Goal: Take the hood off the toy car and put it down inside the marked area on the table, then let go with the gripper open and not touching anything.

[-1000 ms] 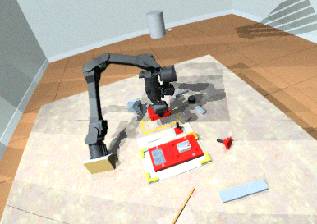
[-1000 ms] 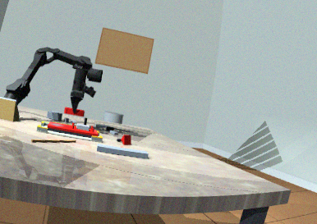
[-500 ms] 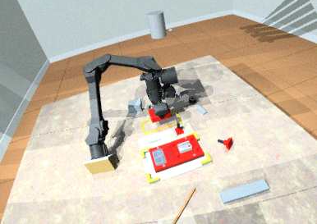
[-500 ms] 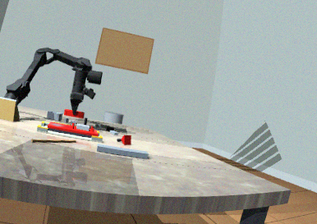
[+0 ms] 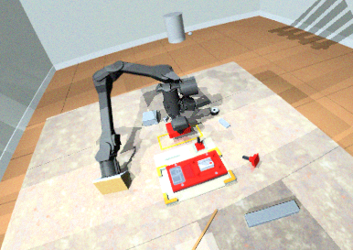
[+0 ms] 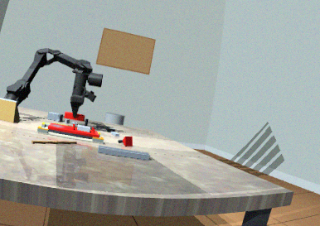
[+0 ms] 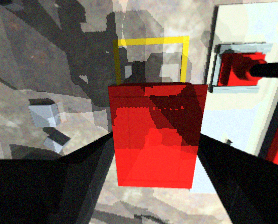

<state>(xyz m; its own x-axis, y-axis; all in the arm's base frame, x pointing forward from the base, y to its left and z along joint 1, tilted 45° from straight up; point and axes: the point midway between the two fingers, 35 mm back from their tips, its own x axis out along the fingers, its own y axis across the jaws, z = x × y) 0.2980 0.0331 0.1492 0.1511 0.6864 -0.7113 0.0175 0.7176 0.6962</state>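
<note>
The red hood [image 5: 172, 130] [image 6: 76, 117] [image 7: 155, 160] is held between the fingers of my gripper [image 5: 180, 128] [image 6: 75, 114] [image 7: 154, 136], which is shut on it. The hood is low over the table; whether it touches the top cannot be told. The marked area, a yellow outline [image 5: 183, 143] [image 7: 150, 41], shows its far part beyond the hood in the wrist view; the hood hides the rest there. In the top view the hood overlaps the outline's back side. The red toy car [image 5: 188, 172] [image 6: 62, 129] sits on a white base with yellow corners, in front of the outline.
A red piece with a black stem [image 5: 199, 145] [image 7: 240, 69] stands beside the marked area. Another red piece [image 5: 254, 160] [image 6: 128, 141] lies to the right. A grey block [image 5: 150, 117] [image 7: 44, 114] lies to the left. A grey bar [image 5: 272, 213] [image 6: 124, 152] lies near the front.
</note>
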